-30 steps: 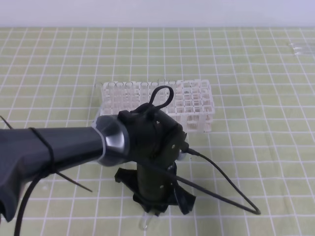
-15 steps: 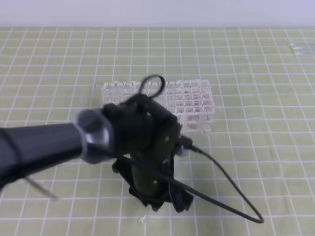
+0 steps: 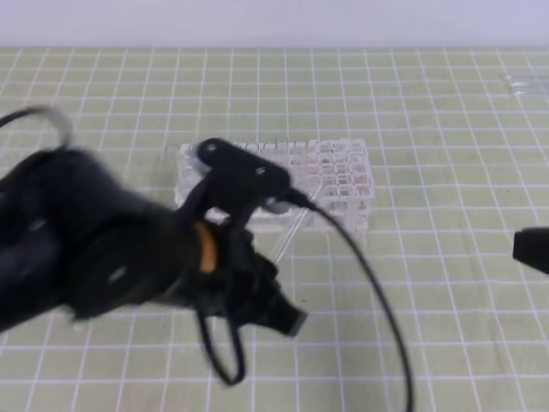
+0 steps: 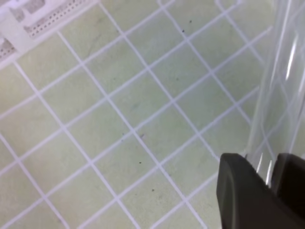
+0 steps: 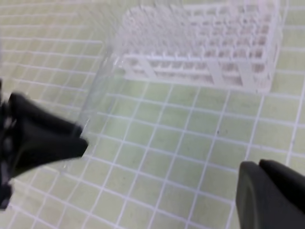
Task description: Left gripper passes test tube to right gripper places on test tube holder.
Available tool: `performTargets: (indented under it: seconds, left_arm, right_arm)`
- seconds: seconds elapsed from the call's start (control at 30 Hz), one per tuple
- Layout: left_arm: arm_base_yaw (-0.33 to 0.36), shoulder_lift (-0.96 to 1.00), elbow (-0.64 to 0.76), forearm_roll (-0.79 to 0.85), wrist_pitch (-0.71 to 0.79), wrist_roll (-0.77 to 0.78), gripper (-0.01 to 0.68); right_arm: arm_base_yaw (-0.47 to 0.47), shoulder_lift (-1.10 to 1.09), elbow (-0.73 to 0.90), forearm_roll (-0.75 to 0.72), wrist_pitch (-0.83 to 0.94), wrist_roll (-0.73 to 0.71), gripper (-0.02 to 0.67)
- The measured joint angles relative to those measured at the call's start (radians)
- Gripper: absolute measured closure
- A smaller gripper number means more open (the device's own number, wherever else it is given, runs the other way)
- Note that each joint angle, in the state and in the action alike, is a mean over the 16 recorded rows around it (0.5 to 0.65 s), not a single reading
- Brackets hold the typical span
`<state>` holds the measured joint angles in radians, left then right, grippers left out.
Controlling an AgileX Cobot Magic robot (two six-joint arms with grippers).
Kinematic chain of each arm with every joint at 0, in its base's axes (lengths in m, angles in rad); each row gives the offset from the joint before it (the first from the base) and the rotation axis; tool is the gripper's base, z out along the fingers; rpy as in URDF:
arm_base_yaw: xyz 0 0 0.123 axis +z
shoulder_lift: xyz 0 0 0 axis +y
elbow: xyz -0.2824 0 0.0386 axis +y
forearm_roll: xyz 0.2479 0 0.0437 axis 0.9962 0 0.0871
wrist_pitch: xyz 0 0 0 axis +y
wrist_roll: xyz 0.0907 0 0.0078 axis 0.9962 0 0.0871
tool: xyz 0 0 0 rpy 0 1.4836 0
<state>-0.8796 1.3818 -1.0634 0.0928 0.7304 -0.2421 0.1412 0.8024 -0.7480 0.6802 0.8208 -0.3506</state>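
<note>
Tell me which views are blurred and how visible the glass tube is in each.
Exterior high: left arm motion-smeared; test tube a faint streak before the test tube holder. Left wrist: mat sharp, tube washed out above the left pincer. Right wrist: soft throughout, tube barely a ghost.

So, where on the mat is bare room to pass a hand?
Bare mat lies right of the test tube holder, up to the right gripper, and behind the holder. It is crowded in front, around the left gripper and test tube.

You are working over a pale green mat (image 3: 446,129) ruled with a white square grid; it fills the work surface in all three views. Behind its far edge runs a plain, pale grey-white wall (image 3: 274,21). Lighting is even and soft.
</note>
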Motion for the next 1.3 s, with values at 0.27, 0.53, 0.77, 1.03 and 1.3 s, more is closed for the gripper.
performTargets:
  seconds: [0.27,0.53,0.77,1.03,1.3]
  left_arm:
    - [0.000,-0.276,0.260,0.168,-0.221,-0.177,0.667]
    - [0.000,-0.551,0.478,0.526,-0.344,-0.546,0.670]
    - [0.000,-0.686,0.607,0.928,-0.398,-0.946,0.672]
    - [0.000,-0.725,0.686,1.394,-0.441,-1.373,0.672]
    - [0.000,-0.727,0.696,1.644,-0.424,-1.595,0.670]
  right_arm:
    - [0.076,0.091,-0.105,0.046,-0.021,-0.032,0.651]
    - [0.258,0.219,-0.206,0.024,-0.115,-0.035,0.651]
    - [0.436,0.301,-0.258,-0.013,-0.280,-0.084,0.651]
    - [0.624,0.327,-0.242,-0.033,-0.585,-0.197,0.651]
    - [0.773,0.345,-0.181,-0.048,-0.849,-0.265,0.651]
